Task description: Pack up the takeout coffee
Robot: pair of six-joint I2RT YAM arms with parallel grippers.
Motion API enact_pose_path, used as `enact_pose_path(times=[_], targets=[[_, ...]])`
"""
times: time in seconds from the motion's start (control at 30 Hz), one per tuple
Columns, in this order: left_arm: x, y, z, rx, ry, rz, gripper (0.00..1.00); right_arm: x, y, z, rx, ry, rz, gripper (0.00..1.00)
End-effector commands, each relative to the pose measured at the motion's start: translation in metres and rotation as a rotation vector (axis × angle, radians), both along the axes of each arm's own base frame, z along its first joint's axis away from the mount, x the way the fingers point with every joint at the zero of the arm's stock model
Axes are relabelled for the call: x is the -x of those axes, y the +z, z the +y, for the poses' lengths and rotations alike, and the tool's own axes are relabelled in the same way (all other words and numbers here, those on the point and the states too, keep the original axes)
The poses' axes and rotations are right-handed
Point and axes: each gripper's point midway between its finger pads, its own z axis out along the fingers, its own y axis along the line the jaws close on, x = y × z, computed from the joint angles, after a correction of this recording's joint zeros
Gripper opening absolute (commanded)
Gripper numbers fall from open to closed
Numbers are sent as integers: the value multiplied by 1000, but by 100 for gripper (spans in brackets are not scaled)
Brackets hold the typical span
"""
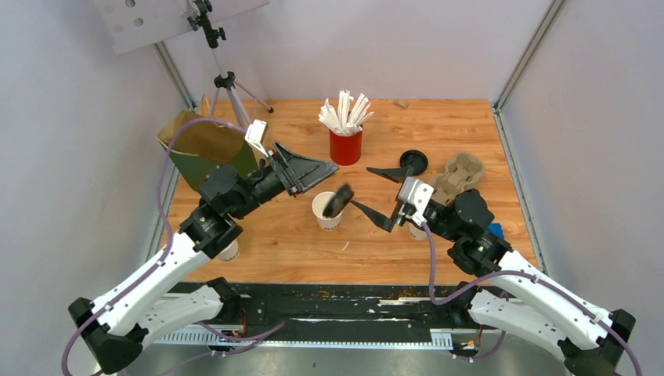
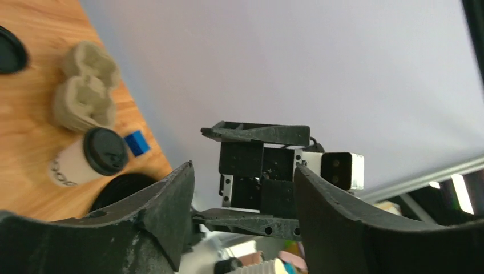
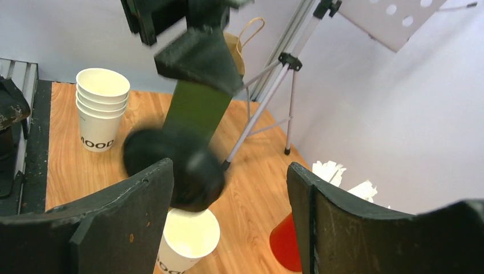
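Top external view, counted: one green bag (image 1: 205, 147) at the back left, one red cup (image 1: 345, 146) of white sticks (image 1: 344, 111), one cardboard carrier (image 1: 459, 177), one tripod (image 1: 227, 86), and one stack of nested cups (image 3: 101, 111) by the left arm's wrist. One open cup (image 1: 326, 211) stands mid-table. A black lid (image 1: 338, 201) sits tilted and blurred at its right rim; whether they touch cannot be told. A second loose lid (image 1: 413, 162) lies flat just left of the carrier. One lidded cup (image 2: 80, 162) stands at the right, near the carrier and a blue block (image 2: 137, 142), well apart from the bag.

Left arm is bent at the elbow and reaches in front of the bag. The left gripper (image 1: 313, 172) points right, jaws spread, holding nothing. Right arm reaches forward and left. The right gripper (image 1: 362, 186) has jaws spread wide, just right of the blurred lid, pinching nothing.

The stack reads "MOOD". Print on the other cups is too partial to read.
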Motion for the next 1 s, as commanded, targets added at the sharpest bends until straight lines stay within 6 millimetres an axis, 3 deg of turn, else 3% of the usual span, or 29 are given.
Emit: enact_pose_path(times=[0.0,0.13,0.27,0.4,0.6,0.7,0.83,0.97], targets=[[-12,0,34,-324,197,-230,76,-5,5,-7,-21,-56,149,73],[-23,-20,68,-575,330,-310,86,-16,-21,-6,44,-115,312,72],[-25,-40,89,-701,385,-342,78,-27,-45,-9,64,-200,474,72],[-22,-67,90,-856,306,-388,65,-30,-70,-10,68,-263,668,71],[-17,-110,87,-1042,152,-377,59,-27,-116,-17,132,-336,814,71],[-15,-119,87,-1033,149,-382,57,-29,-149,-20,155,-427,965,66],[-19,-117,101,-1009,259,-411,57,-22,-188,-9,133,-457,1154,49],[-18,-108,119,-1002,345,-434,57,-19,-223,6,96,-458,1257,45]])
